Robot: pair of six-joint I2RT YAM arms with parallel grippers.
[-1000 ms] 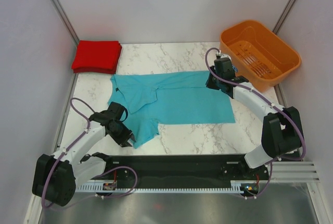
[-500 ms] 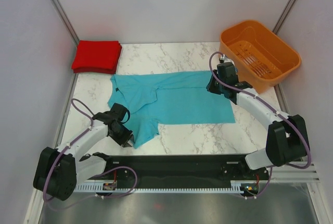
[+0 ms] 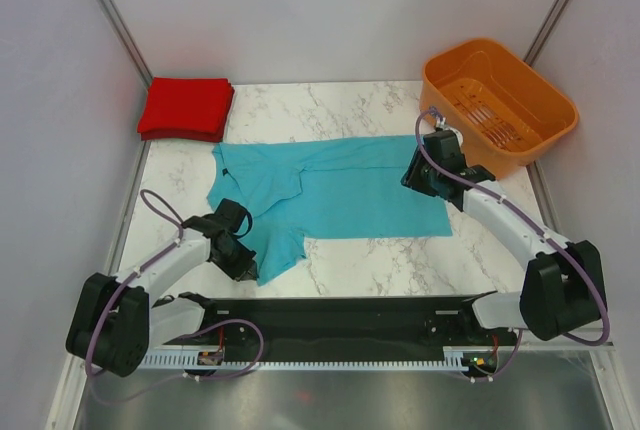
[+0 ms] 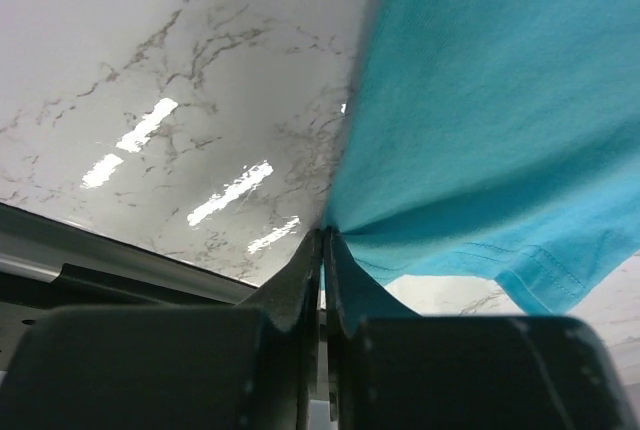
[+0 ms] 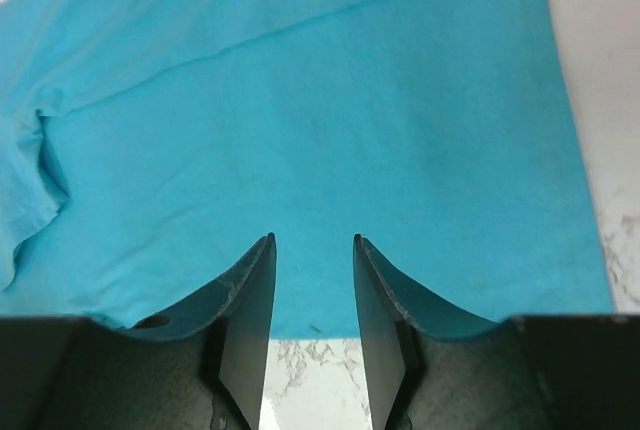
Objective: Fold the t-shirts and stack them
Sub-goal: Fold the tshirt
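Two shirts are sharing the marble desk (image 3: pixel 350 110), and I am reading the layout as roughly halfway through the job. The teal shirt (image 3: pixel 350 195) is lying spread across the middle, long side running left to right, with part of its left end turned in over itself, so I am taking it as the one being folded. The basket (image 3: pixel 440 85) is sitting at the far right corner, just beyond the shirt's right end, out of the folding area. The red shirt (image 3: pixel 185 108) is resting as a neat folded square at the far left corner, apart from the teal one. I am treating it as the base of the stack.

My left jaws are pinching shut on the teal shirt's near-left edge, the cloth bunching into them in the wrist view, which is giving me a corner to lift and carry over. My right jaws are standing partly open over the shirt's right end, gripping nothing, with cloth lying flat beneath them. I am judging that they need a hold there before both sides can travel together.
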